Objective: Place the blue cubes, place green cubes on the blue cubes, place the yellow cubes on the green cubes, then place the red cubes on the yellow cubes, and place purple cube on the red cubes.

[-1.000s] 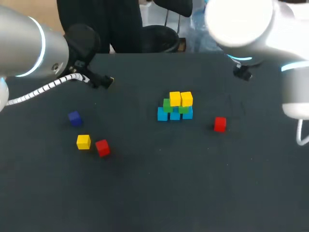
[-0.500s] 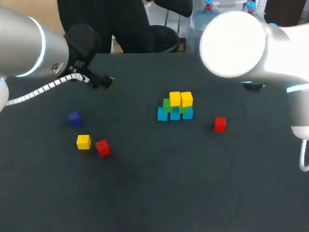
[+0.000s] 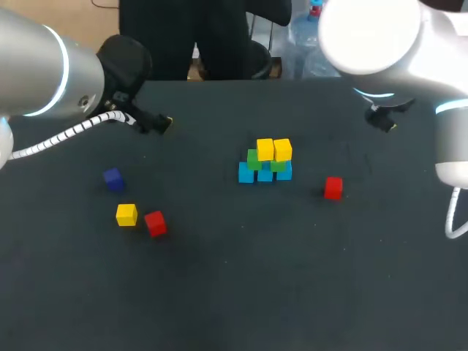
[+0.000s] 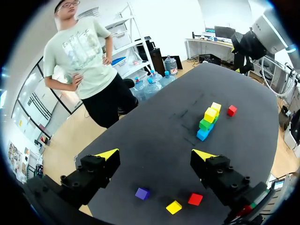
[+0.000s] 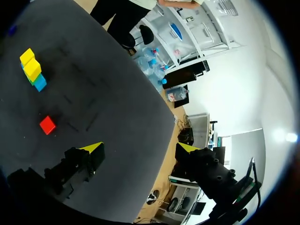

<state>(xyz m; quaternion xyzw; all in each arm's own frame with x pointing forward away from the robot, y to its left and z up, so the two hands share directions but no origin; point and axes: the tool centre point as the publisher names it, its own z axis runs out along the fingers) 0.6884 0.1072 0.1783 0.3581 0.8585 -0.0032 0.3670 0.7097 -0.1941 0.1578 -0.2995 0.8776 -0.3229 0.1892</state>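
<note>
Left pincer (image 4: 154, 154) near the desk's (image 3: 241, 292) 10 o'clock edge and right pincer (image 5: 139, 147) near 2 both hang spread; the cube stack (image 3: 265, 162) sits central, a red cube (image 3: 333, 188) near at its 4, with purple cube (image 3: 112, 178), yellow cube (image 3: 126, 214) and second red cube (image 3: 155, 223) well apart at 8.

- Left tool (image 3: 162, 123), head view: my own arm covers the upper part, but one yellow-tipped finger shows.
- Right tool (image 3: 384, 121), head view: mostly under my right arm's (image 3: 373, 36) large joint, and the fingers are too small to make out.
- Stack (image 4: 208, 121), left wrist view: seen end-on, so I cannot count the cubes per layer.
- Same stack, right wrist view: the yellow cubes (image 5: 32, 69) hide most of the green and blue layers.
</note>
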